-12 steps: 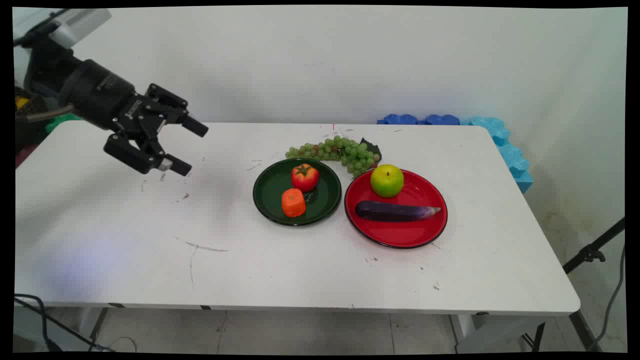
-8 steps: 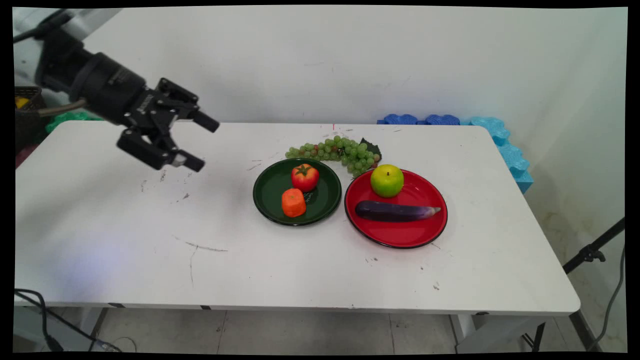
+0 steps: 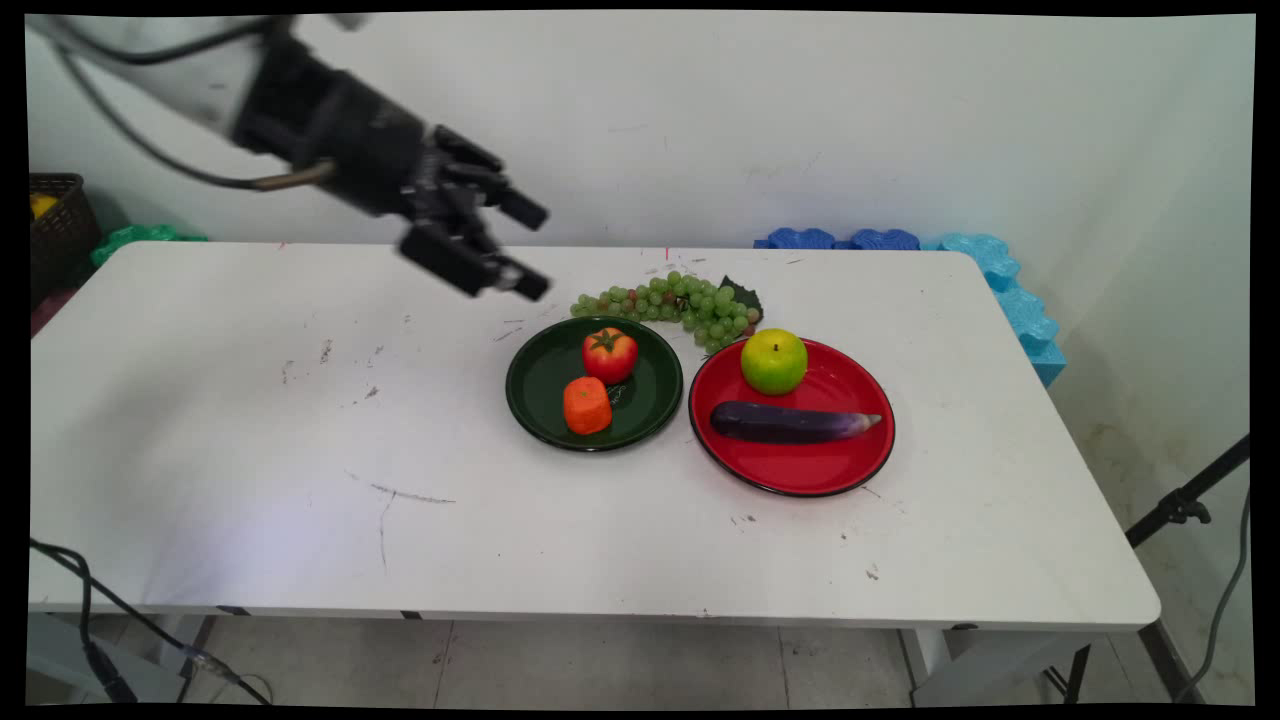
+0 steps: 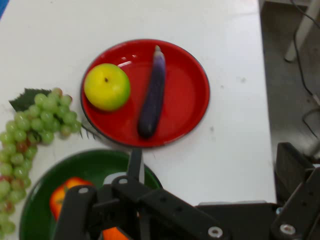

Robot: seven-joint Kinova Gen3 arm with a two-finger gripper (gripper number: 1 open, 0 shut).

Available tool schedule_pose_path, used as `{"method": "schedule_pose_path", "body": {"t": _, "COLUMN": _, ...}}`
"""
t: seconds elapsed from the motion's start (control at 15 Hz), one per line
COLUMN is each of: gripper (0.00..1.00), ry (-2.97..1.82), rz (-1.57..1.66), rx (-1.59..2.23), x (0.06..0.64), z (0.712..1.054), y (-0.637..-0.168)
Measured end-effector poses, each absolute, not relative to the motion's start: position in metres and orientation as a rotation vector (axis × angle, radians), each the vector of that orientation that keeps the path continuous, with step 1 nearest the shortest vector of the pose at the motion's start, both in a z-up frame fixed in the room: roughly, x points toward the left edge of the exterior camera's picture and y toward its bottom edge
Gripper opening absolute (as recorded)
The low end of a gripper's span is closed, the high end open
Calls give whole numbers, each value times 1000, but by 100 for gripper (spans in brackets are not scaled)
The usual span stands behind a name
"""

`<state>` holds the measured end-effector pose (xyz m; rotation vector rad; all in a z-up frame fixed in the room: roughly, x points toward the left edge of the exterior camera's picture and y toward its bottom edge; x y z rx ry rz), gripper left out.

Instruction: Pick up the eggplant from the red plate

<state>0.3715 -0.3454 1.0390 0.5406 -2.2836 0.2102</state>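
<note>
Since the earlier shots the hand (image 3: 535, 250) has swung from over the table's left side toward the middle and a bit higher. It's now hanging in the air just left of the grapes (image 3: 680, 303), up behind the green plate (image 3: 535, 385). Fingers are spread apart, nothing between them, and it isn't touching anything.

Closest thing to it is the grapes, a long green bunch lying right on the table (image 3: 250, 450), touching or nearly touching the far rims of both plates. The green plate has a tomato (image 3: 610, 353) at the back and an orange chunk (image 3: 587, 405), maybe carrot, just in front of it. Red plate (image 3: 800, 470) sits right beside the green one on its right, rims almost touching. On it there's a green apple (image 3: 773, 361) near the far edge and an eggplant (image 3: 790, 422) lying crosswise in front of the apple.

Hand cam looks down on the red plate, apple, eggplant and grapes, with the green plate partly hidden behind the linkage.
</note>
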Motion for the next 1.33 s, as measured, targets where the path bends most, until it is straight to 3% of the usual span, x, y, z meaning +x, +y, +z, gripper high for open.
{"method": "schedule_pose_path", "body": {"t": 0.47, "gripper": 100, "ry": -2299, "rz": 279, "rx": 628, "x": 288, "z": 1017, "y": -397}}
{"method": "schedule_pose_path", "body": {"t": 1.33, "gripper": 100, "ry": -2468, "rz": 206, "rx": 609, "x": 173, "z": 914, "y": -463}}
